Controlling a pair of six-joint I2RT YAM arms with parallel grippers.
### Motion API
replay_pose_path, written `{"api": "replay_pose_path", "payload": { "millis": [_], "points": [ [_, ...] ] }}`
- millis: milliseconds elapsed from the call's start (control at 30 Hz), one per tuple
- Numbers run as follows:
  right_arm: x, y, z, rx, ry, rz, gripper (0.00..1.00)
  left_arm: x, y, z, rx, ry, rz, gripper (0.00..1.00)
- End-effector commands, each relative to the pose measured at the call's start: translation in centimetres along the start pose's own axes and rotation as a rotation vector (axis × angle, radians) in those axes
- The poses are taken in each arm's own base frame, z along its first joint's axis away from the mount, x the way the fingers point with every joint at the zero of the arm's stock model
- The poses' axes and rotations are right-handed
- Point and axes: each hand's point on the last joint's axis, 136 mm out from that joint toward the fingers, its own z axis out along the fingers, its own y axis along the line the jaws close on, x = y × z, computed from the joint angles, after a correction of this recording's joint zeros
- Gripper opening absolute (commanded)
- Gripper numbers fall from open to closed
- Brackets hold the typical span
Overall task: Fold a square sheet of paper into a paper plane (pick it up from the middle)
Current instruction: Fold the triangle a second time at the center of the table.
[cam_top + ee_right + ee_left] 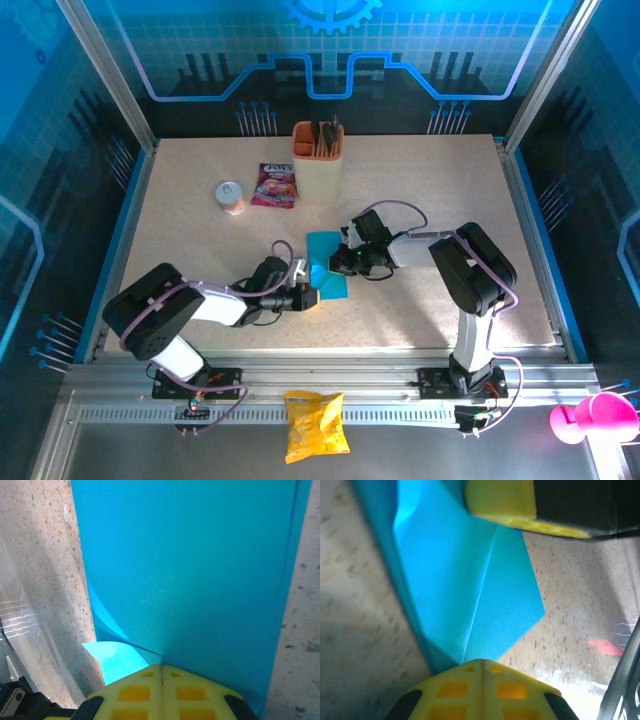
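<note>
1. My left gripper [308, 297] lies low over the table [450, 200]. The arm is stretched nearly flat toward the centre, and the yellow fingers are pressed together with no gap.
2. My right gripper [342, 262] comes in from the other side. Its elbow is raised and its forearm is folded back toward the middle. Its fingers are closed tight as well.
3. Both sets of tips meet the square sheet of paper [325, 268]. In each wrist view the blue runs right up to the seam between my fingers. I cannot tell whether a layer is nipped there or only pressed down.
4. The sheet lies near the table's centre, between my two grippers. It is bright blue, plain and partly folded.
   - A sharp crease runs away from my left fingertips, and one corner points out over the speckled tabletop.
   - By my right fingers an edge curls upward, with a paler flap showing beneath.
5. In the left wrist view, one of my right fingers [505, 500] sits on the sheet's right side.
6. Behind the sheet stands a beige cup [318, 175], upright, holding dark pieces too small to name.
7. A pink-purple packet [274, 185] lies just beside the cup, and a small round can [231, 197] sits further left.
8. A yellow snack bag [315, 425] rests on the near rail between my bases.
</note>
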Motion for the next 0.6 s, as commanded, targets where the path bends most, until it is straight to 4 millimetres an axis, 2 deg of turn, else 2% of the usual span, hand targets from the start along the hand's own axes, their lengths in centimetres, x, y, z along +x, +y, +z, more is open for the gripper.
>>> {"api": "replay_pose_path", "payload": {
  "millis": [0, 67, 133, 367, 467, 567],
  "points": [
    [3.7, -8.2, 0.3, 0.294, 0.073, 0.095, 0.0, 4.8, 4.1, -1.6, -0.124, 0.095, -0.137, 0.0],
    [3.7, -7.9, 0.3, 0.29, 0.072, 0.084, 0.0, 5.1, 4.0, -2.4, -0.13, 0.094, -0.145, 0.0],
    [4.8, -8.4, 0.1, 0.306, 0.089, 0.082, 0.0, 4.4, 3.1, -3.2, -0.123, 0.079, -0.127, 0.0],
    [6.2, -7.6, -0.1, 0.303, 0.084, 0.073, 0.0, -1.2, -0.9, -6.3, -0.138, -0.089, 0.049, 0.0],
    [6.6, -6.9, 0.0, 0.297, 0.081, 0.071, 0.0, -2.7, -2.2, -6.4, -0.14, -0.104, 0.106, 0.0],
    [7.0, -6.2, 0.1, 0.297, 0.078, 0.064, 0.0, -3.0, -3.1, -5.3, -0.153, -0.043, 0.149, 0.0]
  ]
}}
